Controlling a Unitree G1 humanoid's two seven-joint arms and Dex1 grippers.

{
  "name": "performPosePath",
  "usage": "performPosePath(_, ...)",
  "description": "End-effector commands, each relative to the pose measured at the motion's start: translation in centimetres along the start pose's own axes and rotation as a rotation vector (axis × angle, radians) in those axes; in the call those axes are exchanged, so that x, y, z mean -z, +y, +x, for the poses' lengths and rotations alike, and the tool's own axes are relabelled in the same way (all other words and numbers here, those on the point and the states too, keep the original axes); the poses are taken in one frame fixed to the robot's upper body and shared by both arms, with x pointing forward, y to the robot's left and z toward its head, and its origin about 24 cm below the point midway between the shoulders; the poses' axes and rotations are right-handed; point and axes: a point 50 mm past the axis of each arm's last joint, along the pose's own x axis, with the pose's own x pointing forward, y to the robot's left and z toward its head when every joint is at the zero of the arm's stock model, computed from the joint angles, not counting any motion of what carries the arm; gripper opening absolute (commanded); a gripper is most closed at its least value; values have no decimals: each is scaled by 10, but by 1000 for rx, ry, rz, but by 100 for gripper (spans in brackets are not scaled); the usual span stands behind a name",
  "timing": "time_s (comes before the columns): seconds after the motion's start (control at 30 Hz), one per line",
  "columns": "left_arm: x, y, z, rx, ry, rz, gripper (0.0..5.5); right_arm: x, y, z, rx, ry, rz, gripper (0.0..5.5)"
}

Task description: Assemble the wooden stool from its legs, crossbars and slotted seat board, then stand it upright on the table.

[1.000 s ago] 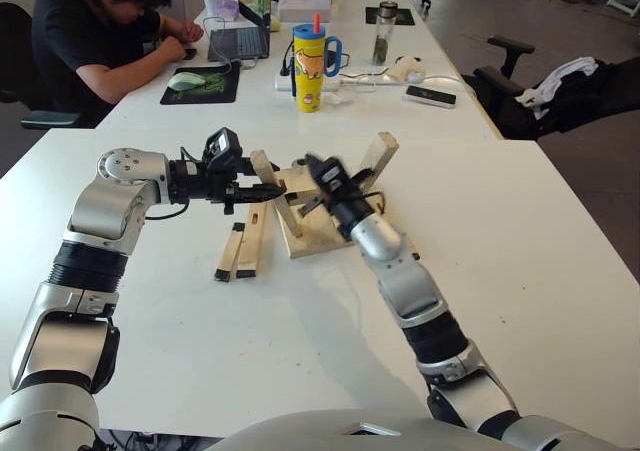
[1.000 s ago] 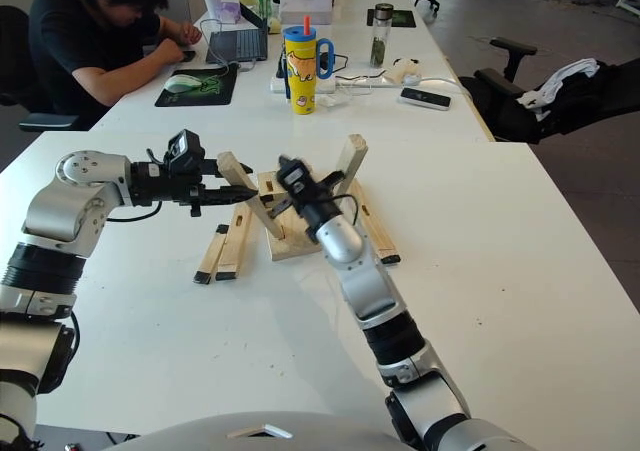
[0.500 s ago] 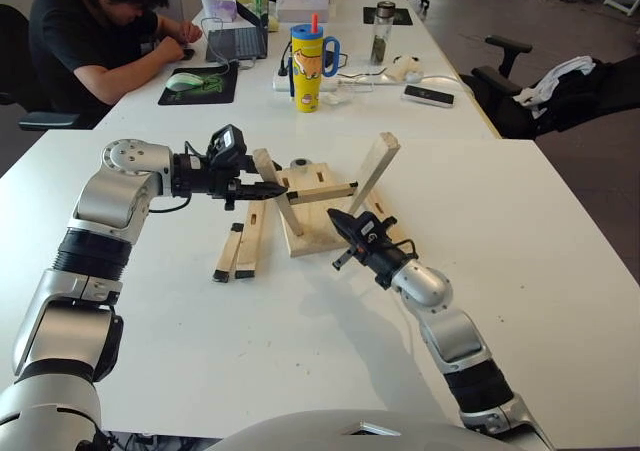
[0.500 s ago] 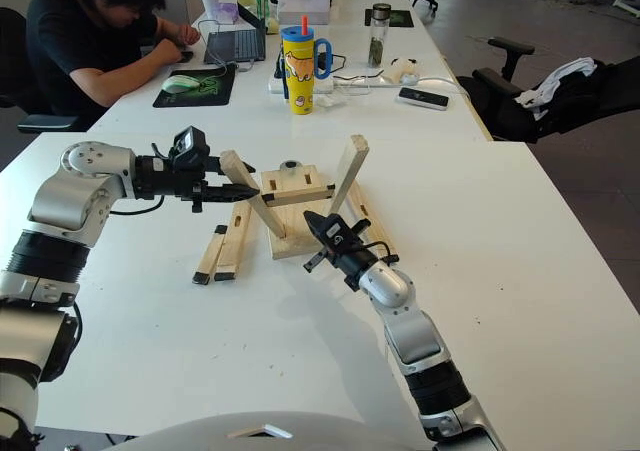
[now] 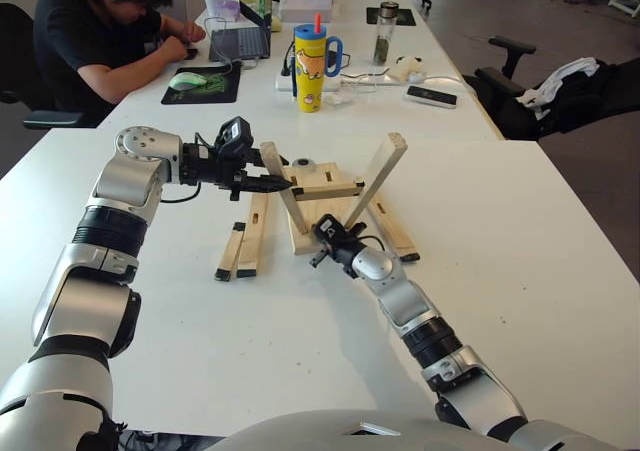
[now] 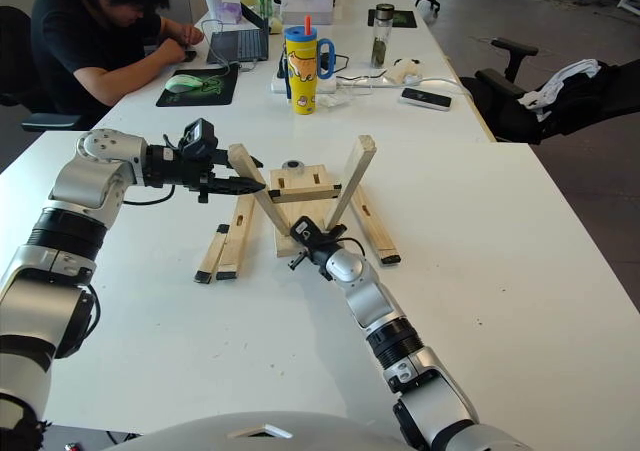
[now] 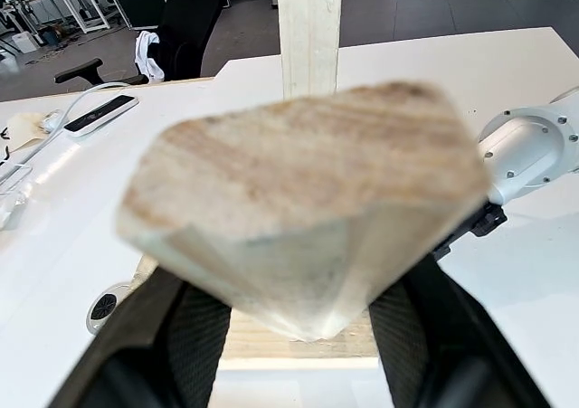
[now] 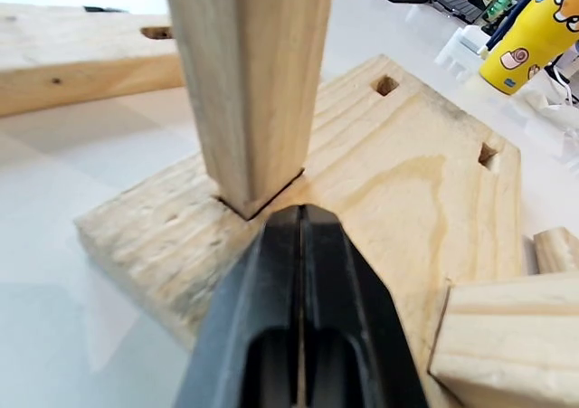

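At the near edge, the white table [image 5: 250, 351] is lying bare, and open surface is stretching across to its right edge and near right corner. Toward the middle, the right gripper [image 8: 299, 222] is resting with its fingers pressed together, the tip touching the seat board [image 6: 303, 216] just beside the foot of a leg socketed into it. The seat board is lying flat, nearer the far edge than the near one, carrying two legs that are leaning apart, a crossbar [image 5: 325, 192] bridging them. The left gripper [image 5: 268, 182] is clamping the upper end of the left leg [image 5: 283, 196]; the right leg [image 5: 376, 176] is standing free. Loose wooden pieces [image 5: 240, 246] are lying flat left of the board, more [image 5: 395, 236] right of it. Beyond the far edge, on a second table [image 5: 455, 121], a lidded yellow tumbler [image 5: 310, 66] is holding a red straw and a jar [image 5: 387, 31] is holding something dark. An office chair [image 5: 520, 96] is sitting off the far right corner.
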Motion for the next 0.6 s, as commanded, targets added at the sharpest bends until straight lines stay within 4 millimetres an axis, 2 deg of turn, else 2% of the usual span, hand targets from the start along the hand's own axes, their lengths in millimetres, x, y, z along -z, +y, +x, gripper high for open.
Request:
performPosePath(0.03,43,-11,3,-69,80,-180,284,49,18,-9,-60,243,62,0)
performPosePath(0.13,43,-13,-19,-132,74,-209,330,51,19,-11,-59,249,60,0)
performPosePath(0.2,44,-12,-46,-219,67,-224,356,53,20,-13,-58,247,77,0)
performPosePath(0.27,30,-7,-73,-341,-23,-216,390,55,21,-14,-56,248,86,0)
performPosePath(0.33,11,-1,-94,-435,-175,-219,376,57,22,-15,-53,250,92,0)
performPosePath(0.4,-44,4,-112,-468,-589,-241,347,57,23,-15,-56,243,105,0)
performPosePath(0.47,-92,-3,-123,-387,-915,-248,318,57,24,-15,-61,238,108,0)
performPosePath(0.6,-153,-23,-126,-221,-1203,-223,255,57,26,-14,-80,233,100,0)
